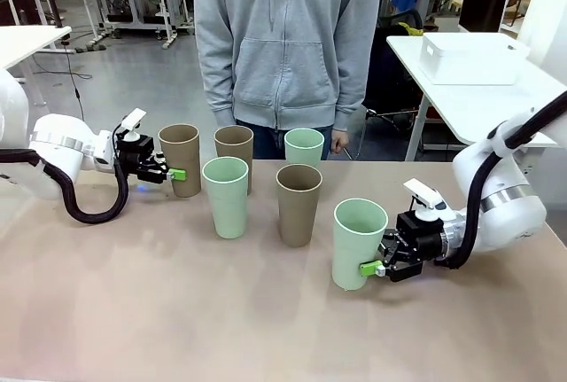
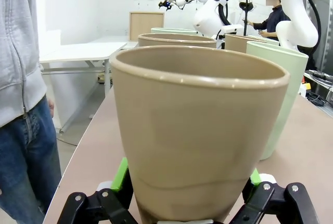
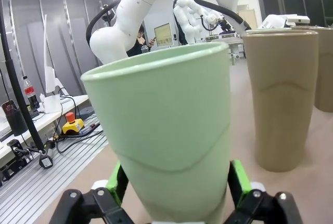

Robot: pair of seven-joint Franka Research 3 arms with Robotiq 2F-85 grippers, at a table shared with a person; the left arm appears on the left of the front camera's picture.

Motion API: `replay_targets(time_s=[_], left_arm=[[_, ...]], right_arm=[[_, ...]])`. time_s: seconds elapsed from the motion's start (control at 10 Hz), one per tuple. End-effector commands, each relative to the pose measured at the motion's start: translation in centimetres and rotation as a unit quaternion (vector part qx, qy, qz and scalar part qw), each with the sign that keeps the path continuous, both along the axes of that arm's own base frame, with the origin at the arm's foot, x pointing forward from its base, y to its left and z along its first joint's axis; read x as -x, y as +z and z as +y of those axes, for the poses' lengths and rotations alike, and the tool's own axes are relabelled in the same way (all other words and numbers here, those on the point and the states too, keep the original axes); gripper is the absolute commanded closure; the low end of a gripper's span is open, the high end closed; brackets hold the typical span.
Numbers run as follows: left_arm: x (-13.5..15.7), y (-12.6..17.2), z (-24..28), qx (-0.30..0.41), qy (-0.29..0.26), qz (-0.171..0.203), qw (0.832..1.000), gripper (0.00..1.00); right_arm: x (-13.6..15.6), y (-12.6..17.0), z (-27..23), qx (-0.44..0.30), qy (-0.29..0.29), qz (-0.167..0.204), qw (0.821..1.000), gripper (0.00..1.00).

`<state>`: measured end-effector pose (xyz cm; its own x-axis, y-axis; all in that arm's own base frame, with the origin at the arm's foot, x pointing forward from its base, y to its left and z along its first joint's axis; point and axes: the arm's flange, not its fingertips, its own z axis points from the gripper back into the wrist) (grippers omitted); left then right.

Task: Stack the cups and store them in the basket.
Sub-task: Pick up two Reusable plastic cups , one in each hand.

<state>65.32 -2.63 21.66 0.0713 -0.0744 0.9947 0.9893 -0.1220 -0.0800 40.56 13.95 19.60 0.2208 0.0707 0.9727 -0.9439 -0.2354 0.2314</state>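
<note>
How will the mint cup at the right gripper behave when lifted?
Mint green cup looks rigid, probably light: thin-walled, empty. Tall on a narrow base, so likely tips if nudged high. Matte walls probably grip well in the right gripper.

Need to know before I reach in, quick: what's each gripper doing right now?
Left gripper: open, fingers straddling the far-left tan cup.
Right gripper: open, fingers straddling the nearest mint cup.
</note>
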Motion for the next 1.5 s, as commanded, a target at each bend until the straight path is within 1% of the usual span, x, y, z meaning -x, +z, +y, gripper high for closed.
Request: replay_targets(time_s=[0.0,0.5,1.0,1.4], left_arm=[[-0.6,-0.2,-0.9,0.000,-0.011,0.007,1.000,0.00],[-0.8,-0.1,-1.2,0.001,-0.022,0.011,1.000,0.00],[0.1,0.7,-0.7,-0.002,-0.020,0.013,1.000,0.00],[0.5,0.8,-0.5,0.001,-0.029,0.010,1.000,0.00]], right_arm=[[-0.3,-0.2,1.1,-0.001,0.005,-0.012,1.000,0.00],[-0.8,0.5,1.8,-0.001,0.017,-0.019,1.000,0.00],[-1.1,1.1,2.1,0.001,0.023,-0.014,1.000,0.00],[-1.3,1.4,2.0,-0.002,0.023,-0.014,1.000,0.00]])
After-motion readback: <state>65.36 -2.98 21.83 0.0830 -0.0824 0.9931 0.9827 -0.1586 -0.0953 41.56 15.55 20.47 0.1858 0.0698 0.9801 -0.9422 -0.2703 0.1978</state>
